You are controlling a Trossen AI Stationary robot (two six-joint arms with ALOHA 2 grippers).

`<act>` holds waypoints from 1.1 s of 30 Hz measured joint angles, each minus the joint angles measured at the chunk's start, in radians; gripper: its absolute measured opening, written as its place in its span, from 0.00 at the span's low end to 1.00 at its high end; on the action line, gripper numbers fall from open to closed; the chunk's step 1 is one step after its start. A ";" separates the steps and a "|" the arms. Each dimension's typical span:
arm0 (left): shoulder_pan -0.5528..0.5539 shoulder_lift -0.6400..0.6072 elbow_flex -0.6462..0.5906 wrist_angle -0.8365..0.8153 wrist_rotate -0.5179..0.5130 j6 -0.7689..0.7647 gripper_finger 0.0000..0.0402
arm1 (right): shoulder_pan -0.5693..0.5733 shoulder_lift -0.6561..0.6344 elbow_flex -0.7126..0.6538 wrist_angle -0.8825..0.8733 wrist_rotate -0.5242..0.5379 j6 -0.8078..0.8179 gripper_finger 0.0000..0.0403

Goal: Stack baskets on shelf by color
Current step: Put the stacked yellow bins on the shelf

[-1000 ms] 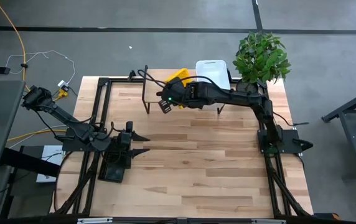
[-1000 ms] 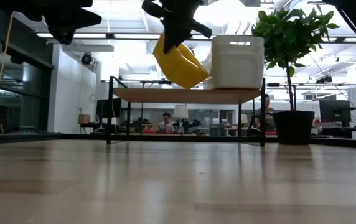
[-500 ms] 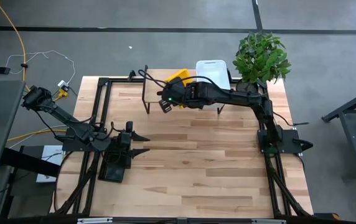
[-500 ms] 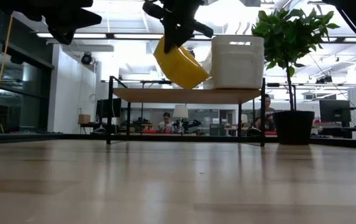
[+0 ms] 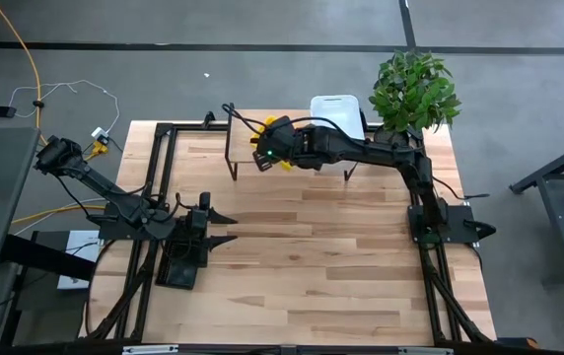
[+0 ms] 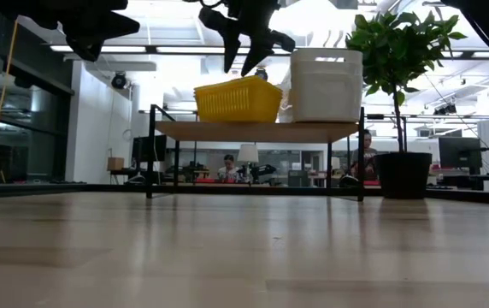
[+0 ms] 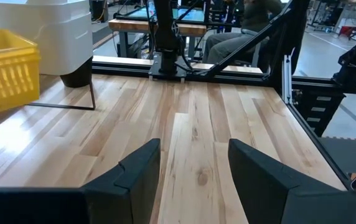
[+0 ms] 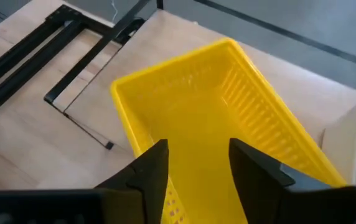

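Now the placing of a yellow basket (image 6: 226, 99) on the shelf (image 6: 253, 130) is judged to be the step in hand, and it looks all but done: the basket is seen level on the shelf's top board, just beside the white basket (image 6: 326, 84), which is also set on the shelf. The right tool (image 6: 246, 38) is held just above the yellow basket, over its open inside, with its fingers spread and nothing pinched between them. For the next move, a clean lift straight up and away is called for, so that the basket's rim is not caught. The left tool (image 7: 193, 163) is parked high over the counter (image 5: 312, 266), well apart from the shelf, its fingers spread and empty. One further loose basket, a black one, can be made out on the counter.
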 joint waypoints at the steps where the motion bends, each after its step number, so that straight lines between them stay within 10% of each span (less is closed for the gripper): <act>1: 0.000 0.000 0.000 0.000 0.000 0.000 0.44 | 0.000 0.000 0.000 0.006 0.002 -0.007 0.39; 19: 0.000 0.000 0.000 -0.004 0.000 0.000 0.44 | 0.208 -0.003 0.056 -0.133 0.015 -0.585 0.30; 25: 0.000 0.000 0.000 -0.005 0.000 -0.016 0.44 | 0.283 -0.002 -0.012 -0.263 0.146 -0.524 0.03; 33: 0.000 0.000 -0.001 -0.005 0.000 -0.016 0.44 | 0.254 -0.001 -0.174 -0.202 0.419 -0.522 0.01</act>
